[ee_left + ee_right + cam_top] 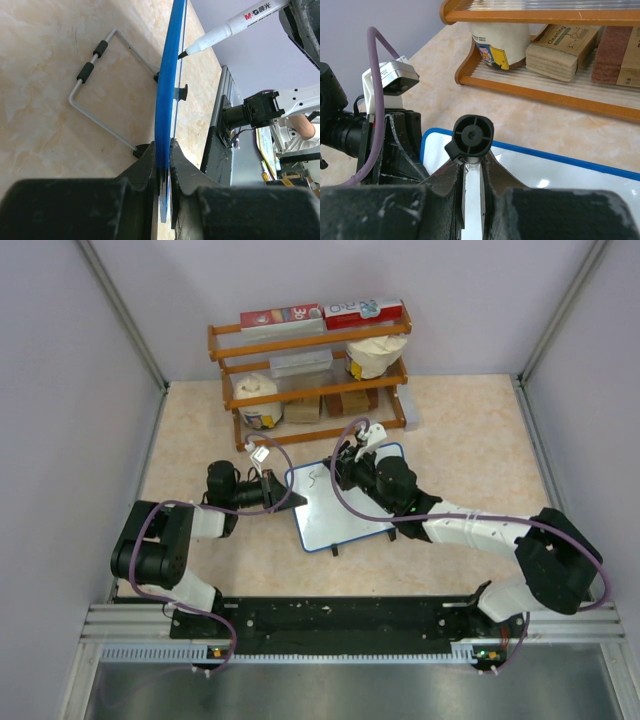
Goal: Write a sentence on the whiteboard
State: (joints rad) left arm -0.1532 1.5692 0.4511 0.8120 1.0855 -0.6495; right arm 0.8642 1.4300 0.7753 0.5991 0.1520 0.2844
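Observation:
The whiteboard (350,510) lies tilted mid-table, white with a blue frame. My left gripper (278,490) is shut on its left edge. In the left wrist view the board (168,95) shows edge-on, clamped between the jaws of the left gripper (164,152). My right gripper (347,475) hovers over the board's upper left, shut on a white marker (235,24) whose black tip touches the board. The marker's black end (473,136) sticks up between the right gripper (472,167) fingers. Of the sentence only a short black stroke (312,477) shows, unreadable.
An orange wooden rack (310,340) stands at the back with boxes, a cup and a paper bag. The board's wire stand (95,100) lies folded out on the table behind it. Grey walls close in both sides; a metal rail (340,640) runs along the near edge.

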